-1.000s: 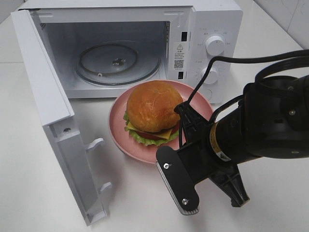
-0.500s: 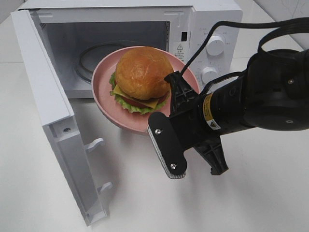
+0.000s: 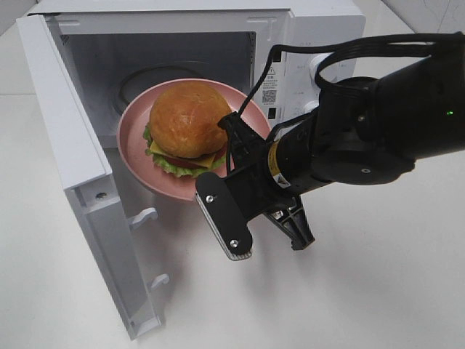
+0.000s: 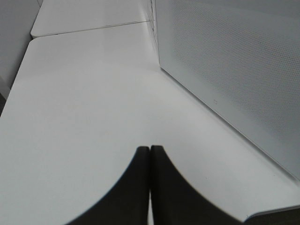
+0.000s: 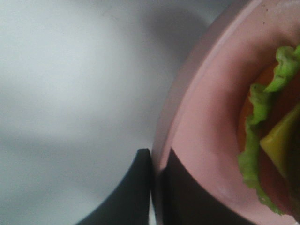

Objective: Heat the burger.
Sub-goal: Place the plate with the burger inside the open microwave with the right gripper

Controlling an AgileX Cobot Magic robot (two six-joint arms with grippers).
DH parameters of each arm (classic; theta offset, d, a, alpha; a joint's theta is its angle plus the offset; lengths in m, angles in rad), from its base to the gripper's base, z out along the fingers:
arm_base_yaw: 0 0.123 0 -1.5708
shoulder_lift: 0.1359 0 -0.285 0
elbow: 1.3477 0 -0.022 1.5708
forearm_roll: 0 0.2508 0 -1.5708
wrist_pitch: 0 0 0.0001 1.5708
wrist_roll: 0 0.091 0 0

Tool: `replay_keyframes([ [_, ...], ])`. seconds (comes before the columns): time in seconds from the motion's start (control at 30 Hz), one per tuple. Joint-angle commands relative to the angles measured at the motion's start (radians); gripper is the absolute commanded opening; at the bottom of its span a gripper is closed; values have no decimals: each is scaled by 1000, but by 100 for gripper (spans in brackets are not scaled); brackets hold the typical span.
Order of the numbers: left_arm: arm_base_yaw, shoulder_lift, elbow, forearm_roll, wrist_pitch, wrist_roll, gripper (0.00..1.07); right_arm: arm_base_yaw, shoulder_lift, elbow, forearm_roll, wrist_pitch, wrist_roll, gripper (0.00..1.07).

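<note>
Burger first: where is it?
— On the pink plate, roughly in its middle. Golden bun on top, with lettuce, cheese and a red slice showing under it on the near side.

And where is that plate?
— Off the tabletop, held in the air at the mouth of the microwave. It tilts a little and casts a shadow on the surface below. Its far rim overlaps the cavity opening; how far in it reaches, I cannot tell.

What holds it?
— The right hand. Its fingers are clamped on the plate's rim on the side facing the control knobs, one finger above the rim and one below. The right wrist view shows the same from close up: two dark fingertips pinched on the pink edge, lettuce just beyond.

Is the microwave ready to receive it?
— Its door is swung wide on the left, latch hooks facing out. Behind the plate an arc of the glass turntable shows on the cavity floor.

And the left hand?
— Only its own wrist view shows it. The two dark fingers are pressed together with nothing between them, above bare white tabletop, with a dotted white panel nearby.
</note>
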Motion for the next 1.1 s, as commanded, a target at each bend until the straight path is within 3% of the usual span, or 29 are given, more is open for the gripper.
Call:
replay_keyframes([
  [0.03,5,-23,3,-4,-15,-1,0,-2,24,-59,-1,-15,-57,0],
  [0.27,5,-23,3,-4,-15,-1,0,-2,57,-109,153,49,-258,0],
  [0.43,5,-23,3,-4,-15,-1,0,-2,91,-206,425,172,-563,0],
  [0.77,5,-23,3,-4,-15,-1,0,-2,136,-310,474,197,-622,0],
  [1.1,5,-23,3,-4,-15,-1,0,-60,220,-470,526,260,-621,0],
])
